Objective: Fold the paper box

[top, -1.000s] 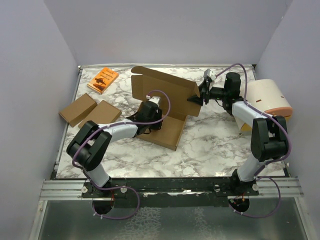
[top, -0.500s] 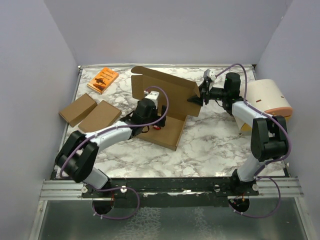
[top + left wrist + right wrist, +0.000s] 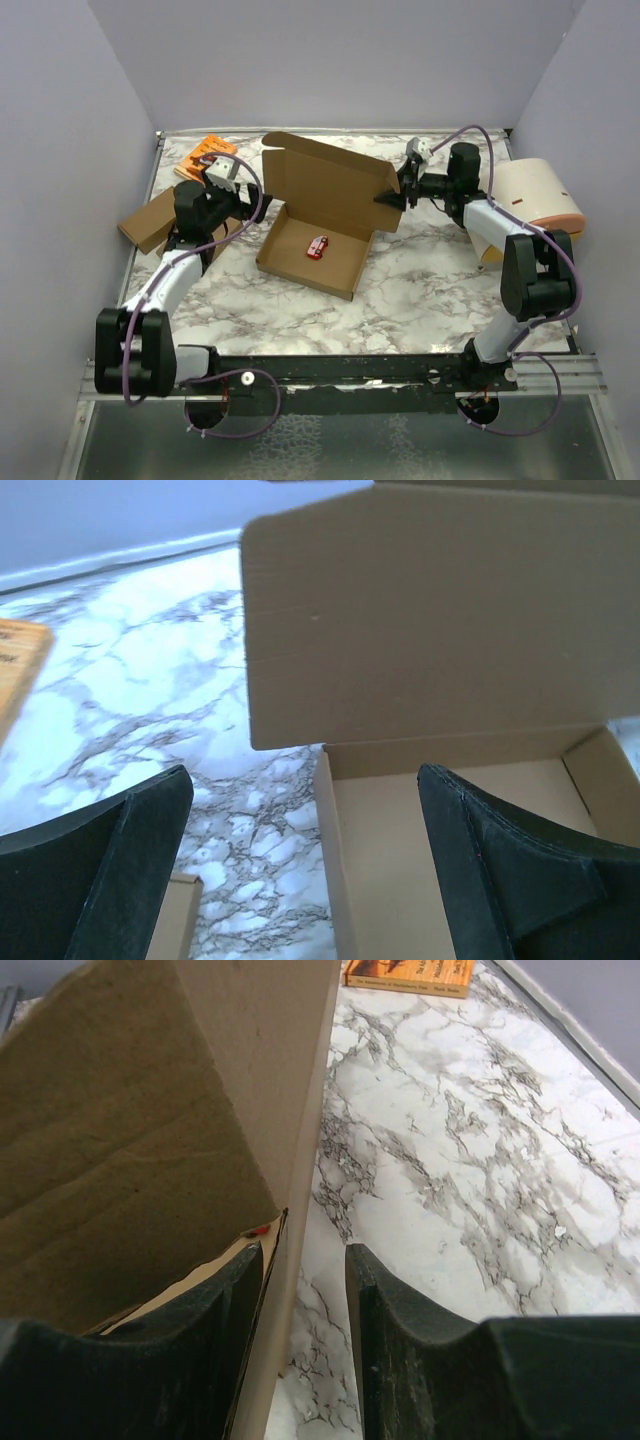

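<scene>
Your right end effector pinches the upright lid's right edge of the paper box, whose long axis runs leftward toward your spread, empty left end effector.

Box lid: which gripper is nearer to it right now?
Right. The right gripper is at the right edge of the box lid, its fingers straddling the cardboard. The left gripper, jaws open, sits off to the lid's left, apart from it, above the small flat boxes.

You see the paper box in matt brown corrugated cardboard, and the table in smooth, faintly glossy white-grey marble pattern.
</scene>
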Controlling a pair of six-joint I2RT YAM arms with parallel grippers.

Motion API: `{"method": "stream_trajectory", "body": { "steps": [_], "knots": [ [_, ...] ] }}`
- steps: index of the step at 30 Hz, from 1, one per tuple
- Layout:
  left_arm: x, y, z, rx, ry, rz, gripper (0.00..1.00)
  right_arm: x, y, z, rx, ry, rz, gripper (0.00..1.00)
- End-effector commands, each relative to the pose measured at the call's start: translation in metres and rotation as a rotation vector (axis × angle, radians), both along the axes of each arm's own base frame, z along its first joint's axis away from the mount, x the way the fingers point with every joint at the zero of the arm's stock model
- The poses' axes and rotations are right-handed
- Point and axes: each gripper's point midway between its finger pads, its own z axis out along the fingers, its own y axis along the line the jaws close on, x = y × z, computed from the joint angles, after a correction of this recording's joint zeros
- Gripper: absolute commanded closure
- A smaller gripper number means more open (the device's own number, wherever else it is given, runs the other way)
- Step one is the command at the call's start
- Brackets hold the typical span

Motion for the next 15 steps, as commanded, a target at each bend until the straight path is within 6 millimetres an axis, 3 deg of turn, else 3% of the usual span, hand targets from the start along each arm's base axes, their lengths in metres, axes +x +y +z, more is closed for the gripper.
{"method": "stream_trajectory", "body": {
  "steps": [1, 4, 6, 12, 13, 15],
  "knots": [
    [0.017, -0.001, 0.006, 0.023, -0.097, -0.223, 0.03, 0.001, 0.002, 0.004, 0.000, -0.020, 0.034, 0.62],
    [0.022, 0.007, 0.014, -0.045, -0.174, -0.356, 0.05, -0.001, 0.002, 0.006, 0.003, -0.022, 0.045, 0.63],
    [0.022, 0.000, 0.018, -0.079, -0.213, -0.491, 0.08, -0.001, 0.003, 0.006, 0.005, -0.021, 0.052, 0.64],
    [0.053, -0.005, 0.011, -0.119, -0.213, -0.645, 0.16, -0.002, 0.003, 0.009, 0.005, -0.029, 0.053, 0.65],
    [0.052, -0.007, 0.021, -0.099, -0.290, -0.674, 0.16, -0.003, 0.002, 0.009, 0.004, -0.032, 0.053, 0.65],
    [0.044, -0.011, 0.023, -0.117, -0.349, -0.726, 0.17, -0.003, 0.002, 0.010, 0.005, -0.034, 0.054, 0.65]
  ]
}}
